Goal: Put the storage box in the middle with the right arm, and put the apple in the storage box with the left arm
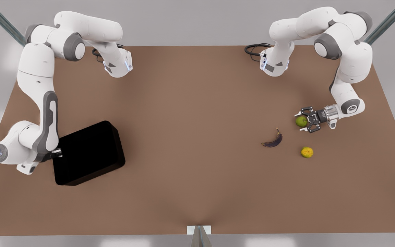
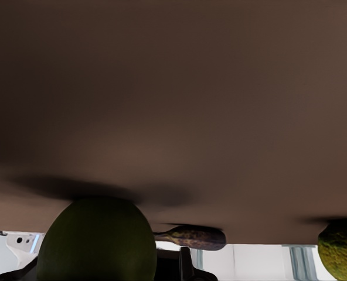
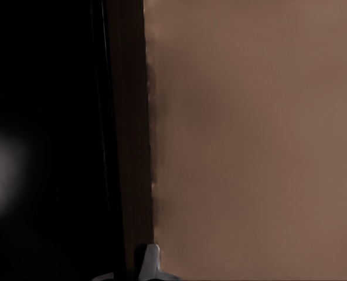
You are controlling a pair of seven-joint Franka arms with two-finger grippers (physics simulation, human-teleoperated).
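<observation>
Front view, nearest the camera: the large shallow black rectangular storage box (image 1: 88, 152) lies on the brown bench (image 1: 190, 144) at the front view's left, well apart from the middle. The right hand (image 1: 56, 153) sits at the box's outer wall; the right wrist view shows one pale fingertip (image 3: 148, 257) against the dark rim (image 3: 118, 146), but how far the fingers are closed cannot be told.

Farther back, on the front view's right, lie the bumpy yellow-orange round fruit (image 1: 307, 152) and the dark purple-brown curved banana (image 1: 273, 140). Just beyond them the left hand (image 1: 305, 119) lies low and sideways, its black fingers spread wide on either side of the small smooth yellow-green apple (image 1: 301, 121); they do not appear to press it yet. The left wrist view puts the apple (image 2: 97, 240) close before the camera, with the banana (image 2: 191, 237) and the bumpy fruit (image 2: 340, 249) behind.

Both arms seem to be at the grasping step. Next, the right arm probably needs a firm pinch on the wall, then a drag or lift toward the centre without tipping the box. The left fingers need to close squarely on the apple, which could roll, and should probably wait with it until the box is in the middle.
</observation>
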